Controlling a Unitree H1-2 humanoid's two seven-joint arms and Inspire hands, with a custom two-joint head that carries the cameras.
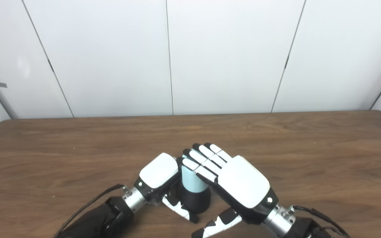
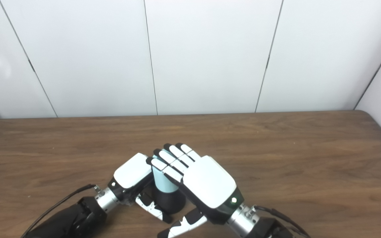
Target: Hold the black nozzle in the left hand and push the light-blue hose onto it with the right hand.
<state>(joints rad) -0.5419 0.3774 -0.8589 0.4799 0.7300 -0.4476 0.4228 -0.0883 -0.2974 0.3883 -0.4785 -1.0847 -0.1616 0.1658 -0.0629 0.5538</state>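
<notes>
The left robot hand [image 1: 159, 173] gripped the black nozzle [image 1: 195, 200]; the right robot hand [image 1: 233, 178] laid its nearly straight fingers [image 1: 203, 158] over the top of the light-blue hose [image 1: 192, 180] seated upright above it.

worktop [image 1: 78, 148]: brown wood grain, smooth, low sheen
hose [image 1: 190, 180]: light-blue, smooth, matt plastic look
nozzle [image 1: 197, 200]: black, matt
left hand [image 1: 159, 175]: glossy white shell, black plastic
right hand [image 1: 233, 180]: same glossy white shell; bare metal wrist
wall [image 1: 111, 56]: plain white panels, faint sheen

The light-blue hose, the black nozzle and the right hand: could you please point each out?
light-blue hose [image 1: 190, 181]: left eye view, its visible side.
black nozzle [image 1: 197, 200]: left eye view, its body.
right hand [image 2: 209, 186]: right eye view, white back.
</notes>
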